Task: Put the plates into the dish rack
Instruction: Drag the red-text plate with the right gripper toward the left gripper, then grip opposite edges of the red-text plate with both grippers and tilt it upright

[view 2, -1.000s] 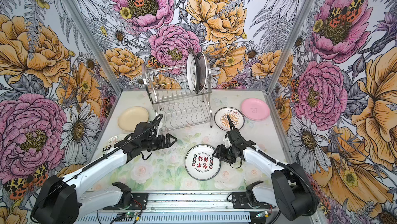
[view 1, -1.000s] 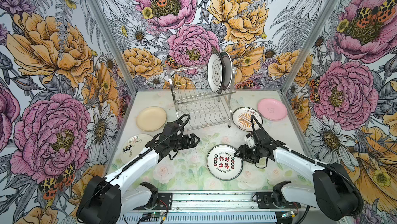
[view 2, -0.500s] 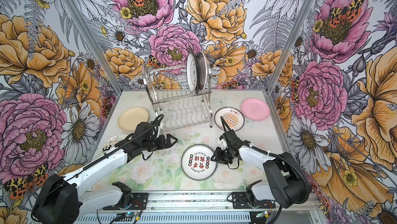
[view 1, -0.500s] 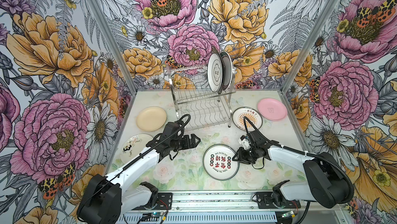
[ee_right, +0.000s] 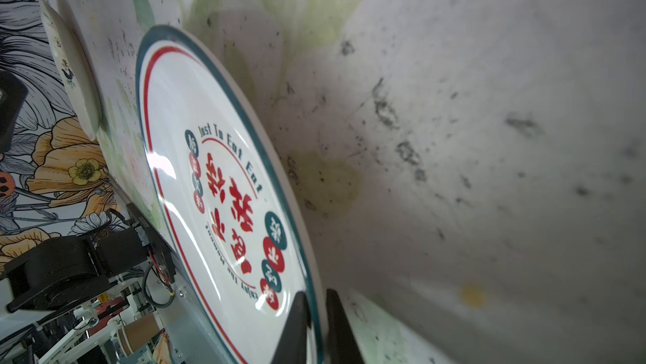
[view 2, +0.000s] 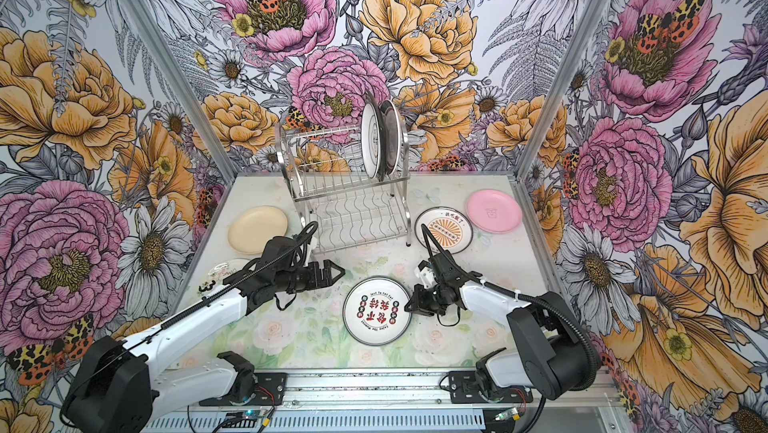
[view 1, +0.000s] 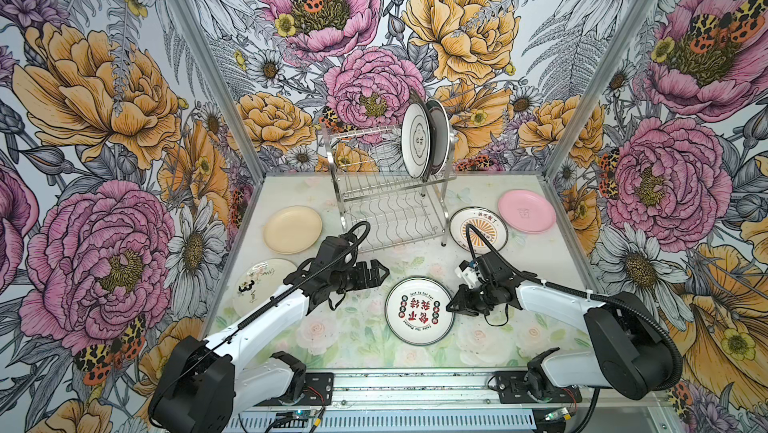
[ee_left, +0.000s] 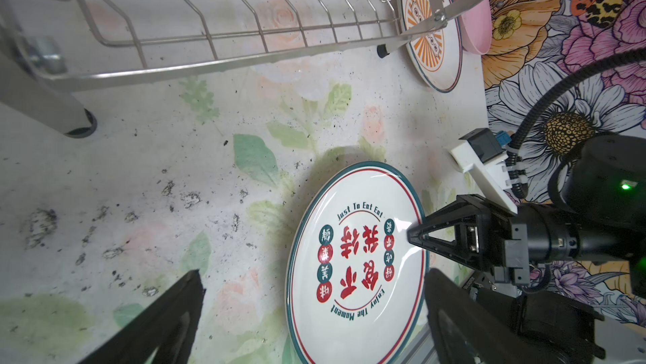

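A white teal-rim plate (view 1: pixel 419 311) (view 2: pixel 377 311) with red lettering lies near the table's front middle. My right gripper (view 1: pixel 449 307) (view 2: pixel 407 307) (ee_right: pixel 314 296) is shut on its right rim, one finger above and one below. My left gripper (view 1: pixel 380 271) (view 2: pixel 338 271) (ee_left: pixel 313 275) hovers open just left of and behind that plate (ee_left: pixel 356 264), holding nothing. The dish rack (view 1: pixel 390 202) (view 2: pixel 349 198) stands at the back middle. Two plates (view 1: pixel 415 146) stand upright at the right end of its upper tier. Its lower tier is empty.
Flat on the table lie a cream plate (view 1: pixel 292 229) at left, a white plate with black marks (view 1: pixel 259 285) partly under the left arm, an orange sunburst plate (view 1: pixel 478 229) and a pink plate (view 1: pixel 527 211) at back right. Floral walls enclose three sides.
My right gripper has closed on the teal-rim plate's right edge, and plate and gripper have shifted slightly left. The left arm has stayed still and open.
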